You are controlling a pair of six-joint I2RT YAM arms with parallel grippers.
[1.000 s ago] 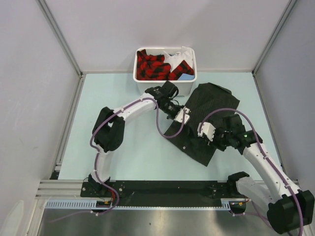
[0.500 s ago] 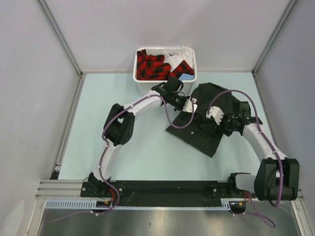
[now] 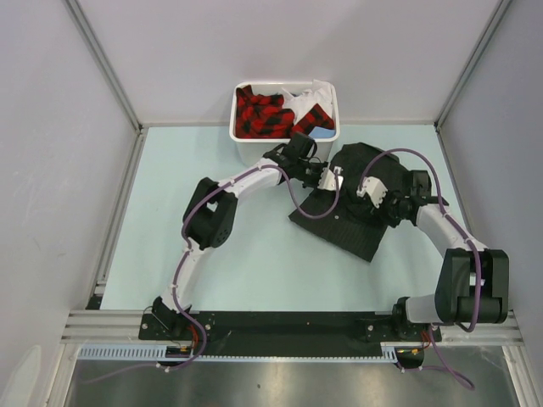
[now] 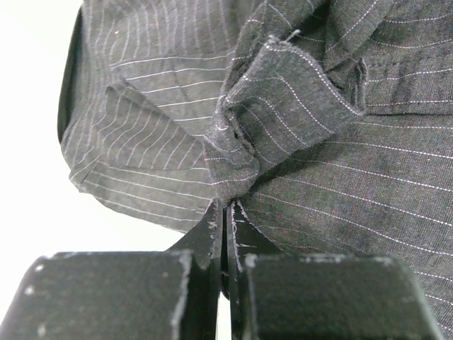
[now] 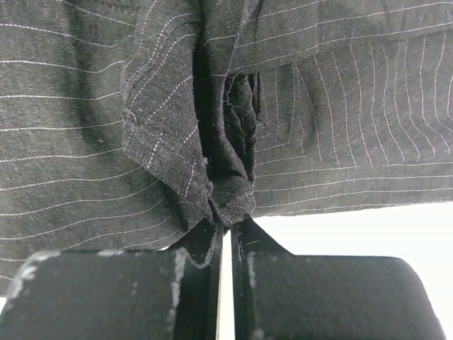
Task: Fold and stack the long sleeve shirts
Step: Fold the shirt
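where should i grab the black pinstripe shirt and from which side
I'd take the shirt by its near straight edge, coming in low from the arms' side: that edge looks flat and free on the table, while the bin crowds its far left. The left tool and right tool are each shut on a bunched ridge of it, which also gives thin cloth bulk to pinch.

White plastic bin at far edge of pale green table mat, holding red-and-black checked cloth, white cloth, small blue bit; grey walls, aluminium frame posts, black base rail along near edge.
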